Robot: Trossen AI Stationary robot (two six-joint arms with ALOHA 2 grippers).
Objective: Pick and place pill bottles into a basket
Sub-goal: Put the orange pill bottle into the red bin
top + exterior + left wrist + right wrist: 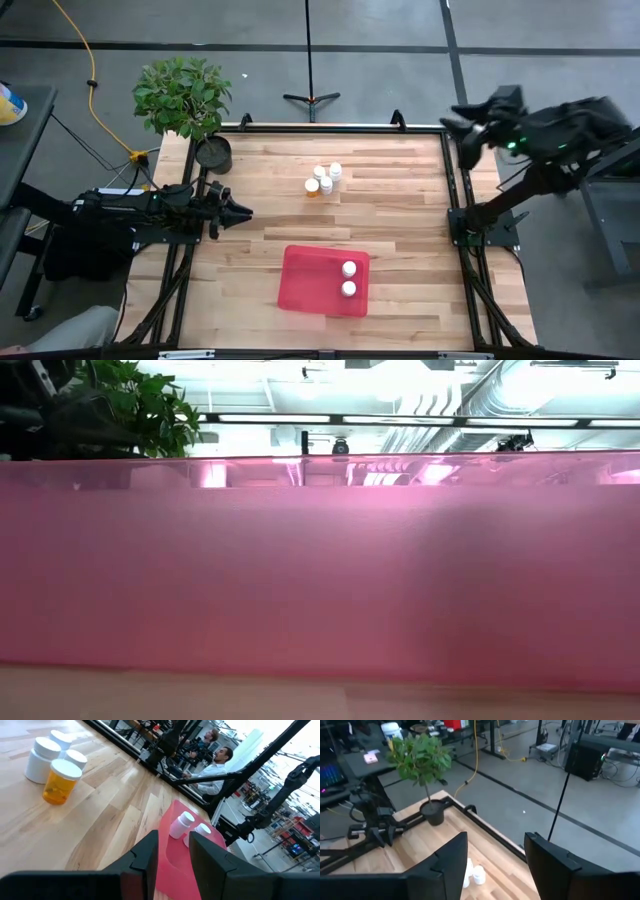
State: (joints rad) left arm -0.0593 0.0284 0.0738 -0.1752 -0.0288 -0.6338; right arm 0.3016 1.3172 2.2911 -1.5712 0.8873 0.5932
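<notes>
While two white-capped pill bottles (348,278) stand in the flat red plastic tray (305,280), four cluster apart, seemingly one orange; left gripper (244,211) partly open, empty, right gripper (452,123) parted.

the red basket (310,280) lies on the wooden table (400,220), two white-capped pill bottles (348,278) standing inside near its right wall. four more bottles (324,179) cluster beyond the basket. the left gripper (240,211) hovers left of the basket; the right gripper (455,127) hangs far beyond it, rightward. a potted plant (190,105) stands left of the cluster.
</notes>
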